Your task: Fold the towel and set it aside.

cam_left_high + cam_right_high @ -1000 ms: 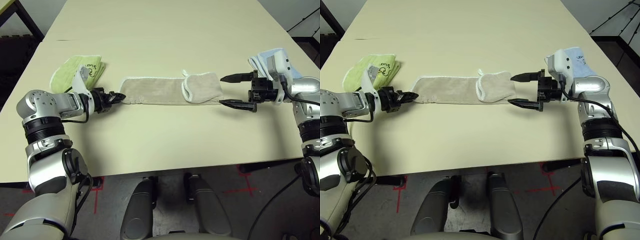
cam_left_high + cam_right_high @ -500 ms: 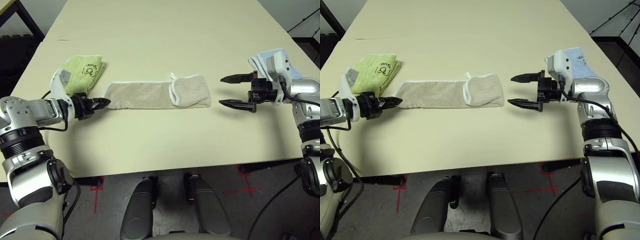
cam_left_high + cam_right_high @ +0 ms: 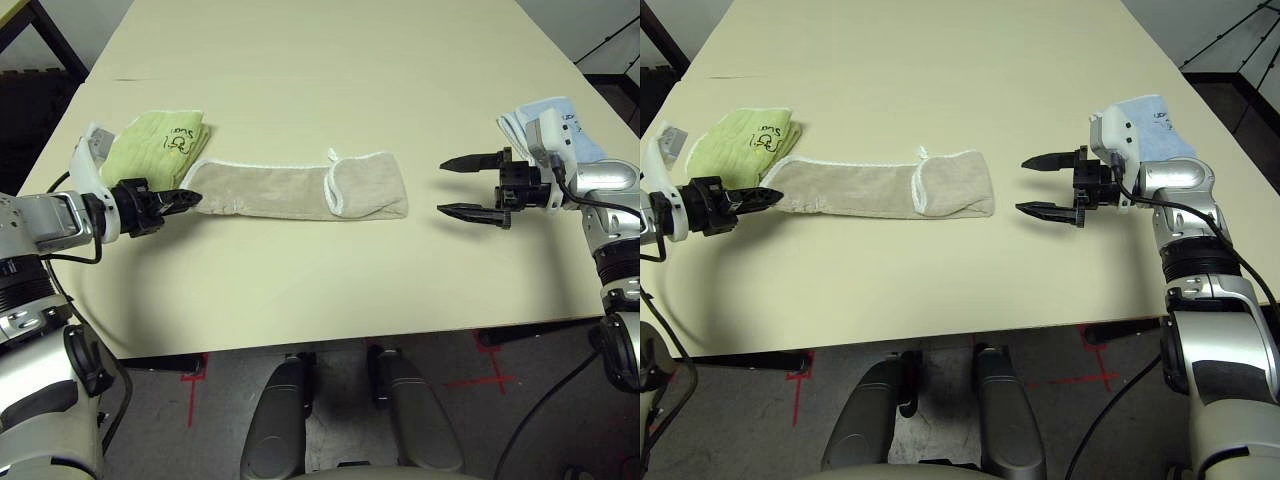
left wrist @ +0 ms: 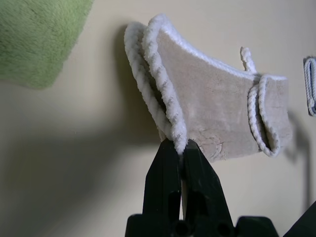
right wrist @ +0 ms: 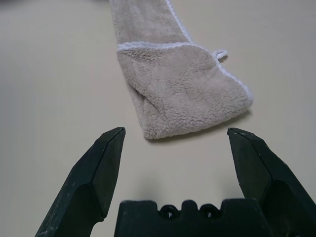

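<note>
Starting at the left end of the beige towel (image 3: 295, 189), the left gripper (image 3: 190, 198) has its fingers (image 4: 170, 173) pinched tight on the white-edged corner, with a lime-green folded towel (image 3: 155, 143) lying just behind that end on the bench (image 3: 330, 60). The towel itself is stretched in a long strip across the bench, its right end folded back over itself with a little white loop (image 3: 331, 155) sticking out. Off past that folded end, well apart from it, the right gripper (image 3: 466, 186) hangs with fingers spread wide on nothing, and a light blue folded towel (image 3: 560, 120) sits behind it.
</note>
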Controlling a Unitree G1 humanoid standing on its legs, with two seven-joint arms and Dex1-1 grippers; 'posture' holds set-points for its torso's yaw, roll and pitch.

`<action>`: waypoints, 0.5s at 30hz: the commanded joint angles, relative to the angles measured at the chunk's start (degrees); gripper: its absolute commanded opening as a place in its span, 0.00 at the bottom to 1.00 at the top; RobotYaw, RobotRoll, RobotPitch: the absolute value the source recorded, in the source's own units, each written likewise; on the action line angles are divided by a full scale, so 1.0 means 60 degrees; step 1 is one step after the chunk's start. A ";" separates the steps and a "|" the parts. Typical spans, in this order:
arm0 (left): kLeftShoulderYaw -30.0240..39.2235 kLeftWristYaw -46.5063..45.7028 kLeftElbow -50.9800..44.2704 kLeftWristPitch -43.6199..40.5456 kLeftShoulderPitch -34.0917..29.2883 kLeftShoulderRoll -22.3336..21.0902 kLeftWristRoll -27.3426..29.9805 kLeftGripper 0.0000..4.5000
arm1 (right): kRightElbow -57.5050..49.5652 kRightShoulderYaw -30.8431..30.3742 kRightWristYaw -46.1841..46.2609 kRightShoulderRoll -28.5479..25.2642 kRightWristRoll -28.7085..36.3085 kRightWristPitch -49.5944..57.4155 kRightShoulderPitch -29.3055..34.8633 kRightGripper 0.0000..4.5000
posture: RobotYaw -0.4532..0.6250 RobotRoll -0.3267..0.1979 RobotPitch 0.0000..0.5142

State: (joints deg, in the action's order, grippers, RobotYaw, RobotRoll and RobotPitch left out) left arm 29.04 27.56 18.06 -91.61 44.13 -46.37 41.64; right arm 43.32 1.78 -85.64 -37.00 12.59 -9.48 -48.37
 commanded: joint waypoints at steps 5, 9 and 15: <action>-0.0489 -0.0131 -0.0415 -0.0148 0.0930 0.0232 0.1063 0.01 | 0.0179 -0.0087 -0.0057 0.0015 -0.0043 -0.0119 -0.0078 1.00 | 0.48 0.62 0.38; -0.0686 -0.0546 -0.0436 -0.0148 0.1973 0.0889 0.1806 0.01 | 0.0205 -0.0093 -0.0034 0.0029 -0.0066 -0.0130 -0.0106 1.00 | 0.48 0.62 0.38; -0.1337 -0.1050 -0.0543 -0.0148 0.2892 0.1668 0.3151 0.01 | 0.0248 -0.0081 0.0038 0.0036 -0.0085 -0.0144 -0.0168 1.00 | 0.47 0.62 0.37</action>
State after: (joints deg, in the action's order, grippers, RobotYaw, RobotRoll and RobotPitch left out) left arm 22.35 22.30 16.23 -91.61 60.57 -36.78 57.78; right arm 44.29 1.71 -85.41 -36.52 12.45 -9.83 -49.12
